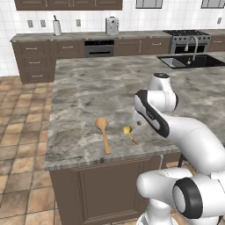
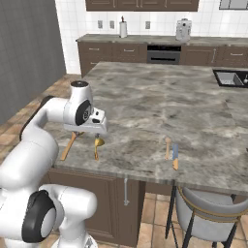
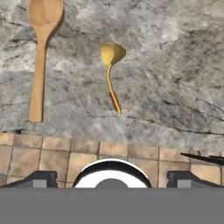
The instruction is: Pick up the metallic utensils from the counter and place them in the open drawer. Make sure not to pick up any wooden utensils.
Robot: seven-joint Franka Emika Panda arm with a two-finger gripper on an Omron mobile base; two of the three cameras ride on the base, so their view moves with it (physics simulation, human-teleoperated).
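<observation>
The golden-yellow utensil (image 3: 111, 74) lies flat on the marbled worktop (image 1: 101, 83) near its front edge, spoon-like head pointing away from that edge and its thin handle ending in an orange-brown tip. Just beside it, on the side away from the arm's base, the large wooden spoon (image 3: 40, 54) lies roughly parallel, round bowl likewise away from the edge and its long handle reaching closer to the edge than the yellow utensil does; the two do not touch. Farther along the same front edge, well apart from the yellow utensil, a second slim utensil with a bluish-grey blade (image 2: 175, 153) rests beside a small tan piece, above a grey stool (image 2: 208, 213). The gripper (image 3: 112, 177) hangs above the worktop's front edge near the yellow utensil, its fingertips (image 3: 41, 177) spread wide with nothing between them. Near the worktop's far edge a sink (image 1: 186, 60) is set into the stone.
</observation>
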